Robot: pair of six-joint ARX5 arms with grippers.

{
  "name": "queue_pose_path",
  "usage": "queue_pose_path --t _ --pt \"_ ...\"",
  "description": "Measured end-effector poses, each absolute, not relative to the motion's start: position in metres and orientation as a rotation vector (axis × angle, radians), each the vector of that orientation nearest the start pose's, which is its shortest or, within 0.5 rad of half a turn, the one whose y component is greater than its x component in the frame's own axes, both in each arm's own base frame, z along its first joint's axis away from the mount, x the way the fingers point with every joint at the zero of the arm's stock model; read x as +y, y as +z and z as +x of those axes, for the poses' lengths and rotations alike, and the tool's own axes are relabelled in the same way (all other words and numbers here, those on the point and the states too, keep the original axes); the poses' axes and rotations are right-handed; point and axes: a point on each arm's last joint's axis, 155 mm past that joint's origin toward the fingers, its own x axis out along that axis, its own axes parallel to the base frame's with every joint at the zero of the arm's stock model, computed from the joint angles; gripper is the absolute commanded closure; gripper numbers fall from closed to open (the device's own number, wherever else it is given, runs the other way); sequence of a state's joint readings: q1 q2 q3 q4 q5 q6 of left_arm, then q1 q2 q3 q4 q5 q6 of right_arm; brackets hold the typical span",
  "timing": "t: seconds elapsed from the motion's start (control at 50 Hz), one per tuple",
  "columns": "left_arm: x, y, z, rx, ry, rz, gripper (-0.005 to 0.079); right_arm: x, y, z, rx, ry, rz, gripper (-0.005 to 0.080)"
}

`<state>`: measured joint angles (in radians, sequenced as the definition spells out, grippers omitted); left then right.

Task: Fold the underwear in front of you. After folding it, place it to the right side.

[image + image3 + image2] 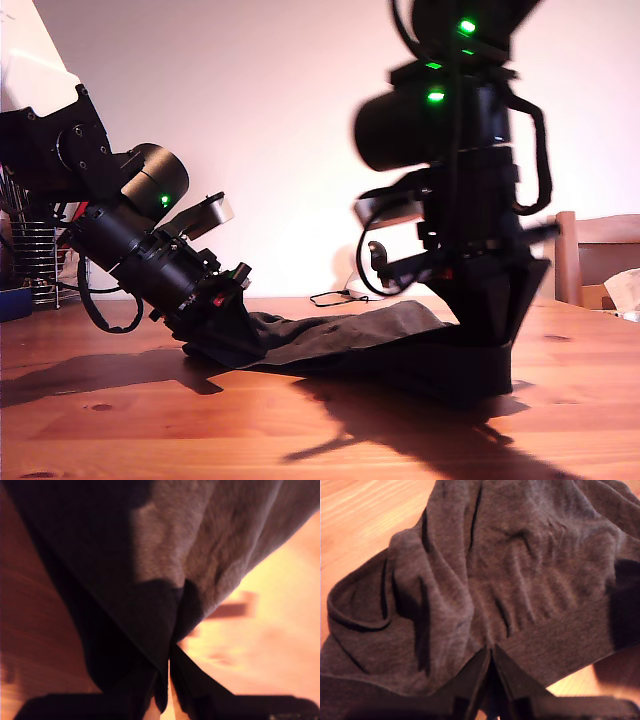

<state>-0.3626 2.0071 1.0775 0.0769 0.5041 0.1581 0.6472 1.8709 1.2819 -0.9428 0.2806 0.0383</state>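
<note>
Two grippers pinch one limp garment, stretched low over the table.

Both look closed on cloth: my first gripper (490,655) bites the thick waistband, my second gripper (172,630) nips a darker hem. The underwear (350,335) sags between the arms across the wooden table (120,420), one end lifted at the exterior view's right. It seems light, soft and floppy, likely to droop and crease anywhere unsupported; the banded waist looks the firmest, least slippery place to hold.
</note>
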Motion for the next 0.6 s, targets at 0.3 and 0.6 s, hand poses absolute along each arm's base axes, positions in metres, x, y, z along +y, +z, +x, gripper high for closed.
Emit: queue_pose_path --t 0.3,0.6 --pt "-0.252 0.010 0.415 0.809 -0.876 0.072 0.0762 0.163 0.041 0.326 1.244 0.281 -0.956 0.0764" --pt "-0.251 0.010 0.415 0.813 -0.871 0.065 0.0762 0.173 0.032 0.307 1.316 0.414 -0.933 0.0678"
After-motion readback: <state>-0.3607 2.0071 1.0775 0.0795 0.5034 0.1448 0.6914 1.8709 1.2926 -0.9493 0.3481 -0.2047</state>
